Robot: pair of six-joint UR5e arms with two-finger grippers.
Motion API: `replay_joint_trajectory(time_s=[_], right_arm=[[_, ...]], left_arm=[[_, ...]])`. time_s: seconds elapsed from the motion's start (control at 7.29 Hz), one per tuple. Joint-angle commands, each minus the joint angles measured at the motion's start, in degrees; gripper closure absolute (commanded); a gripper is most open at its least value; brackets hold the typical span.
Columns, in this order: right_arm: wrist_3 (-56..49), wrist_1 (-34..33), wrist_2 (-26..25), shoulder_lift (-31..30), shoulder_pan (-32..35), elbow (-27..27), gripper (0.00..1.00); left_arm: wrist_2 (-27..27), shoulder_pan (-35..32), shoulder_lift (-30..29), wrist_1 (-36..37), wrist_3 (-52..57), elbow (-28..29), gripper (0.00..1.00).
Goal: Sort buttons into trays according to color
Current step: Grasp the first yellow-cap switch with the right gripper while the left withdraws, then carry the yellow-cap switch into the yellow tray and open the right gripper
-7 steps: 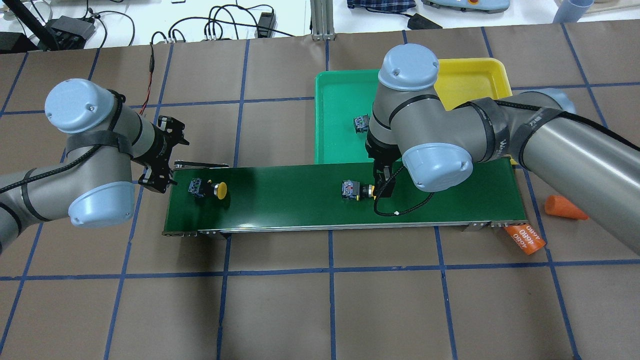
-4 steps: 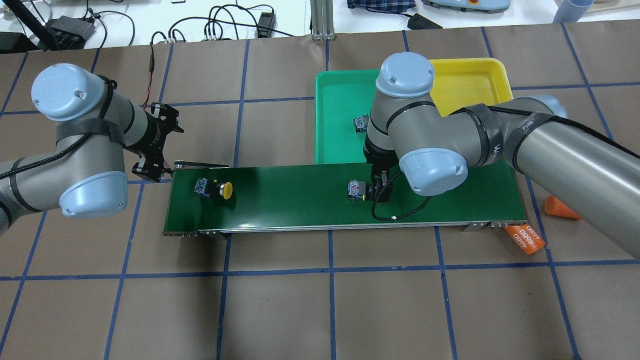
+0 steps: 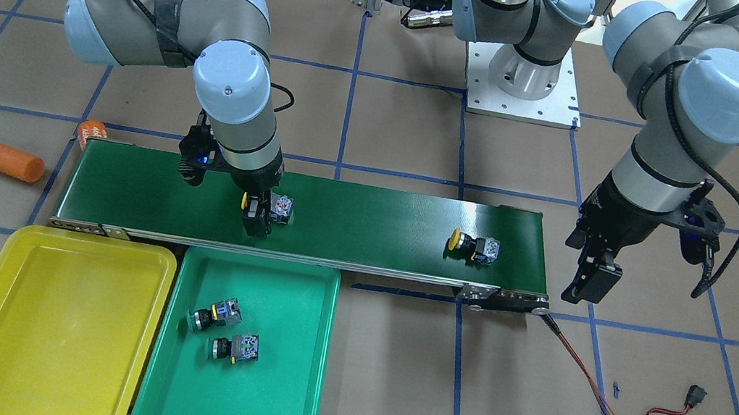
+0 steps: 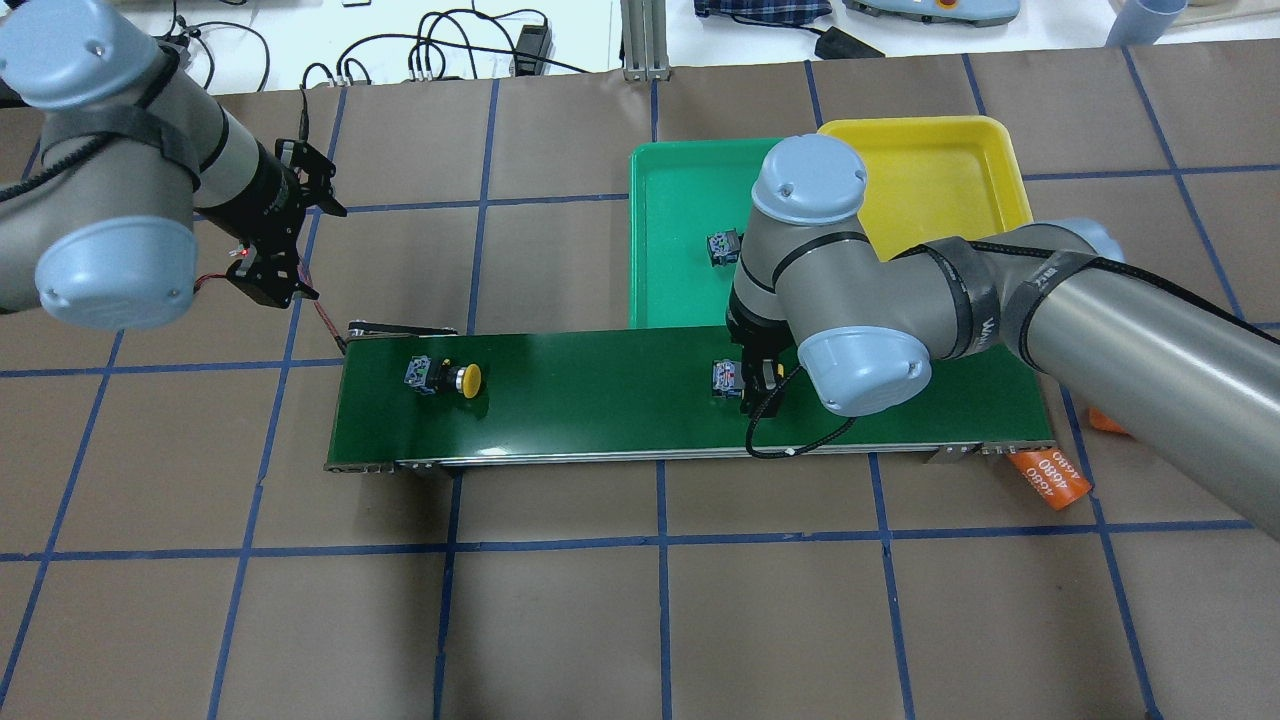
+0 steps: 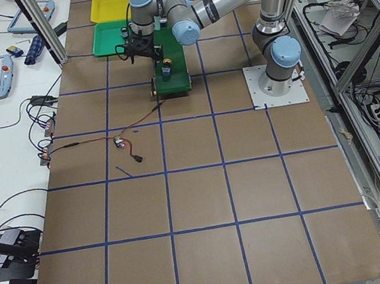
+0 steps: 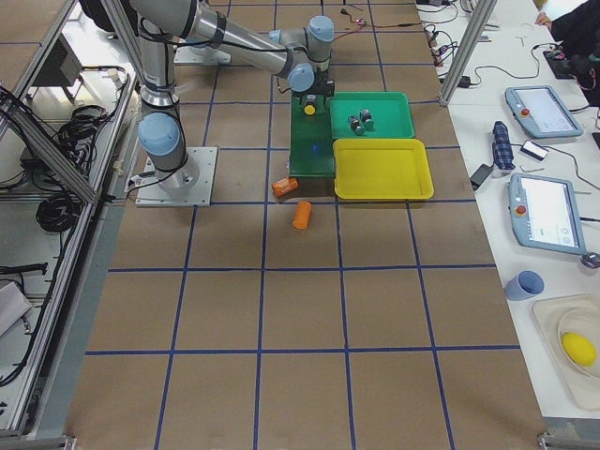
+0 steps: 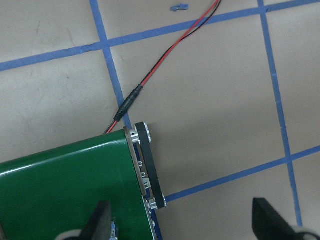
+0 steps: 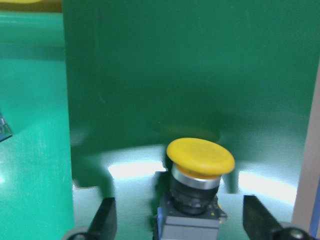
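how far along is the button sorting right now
Done: two buttons lie in the green tray. In hand: the right claw straddles one yellow button on the belt, not yet shut. To do: that one and the other yellow button need the yellow tray.

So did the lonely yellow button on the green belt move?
Yes. The yellow button slid right in the overhead view, farther from the left end of the belt.
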Motion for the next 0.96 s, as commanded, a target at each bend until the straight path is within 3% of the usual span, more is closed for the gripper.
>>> replay_joint_trajectory(time_s=[0.0, 0.55, 0.82], right_arm=[[-1.46, -1.11, 0.35, -0.28, -1.19, -0.16, 1.0], [-1.72, -0.78, -0.7, -3.34, -4.17, -4.09, 1.0], [-11.87, -1.12, 0.44, -3.1, -12.76, -7.1, 1.0]], left_arm=[[-0.11, -0.1, -0.81, -5.55, -1.81, 4.97, 0.0], [0.85, -1.68, -0.19, -13.62, -1.82, 9.62, 0.01], [1.81, -1.94, 1.3, -15.48, -1.12, 9.72, 0.0]])
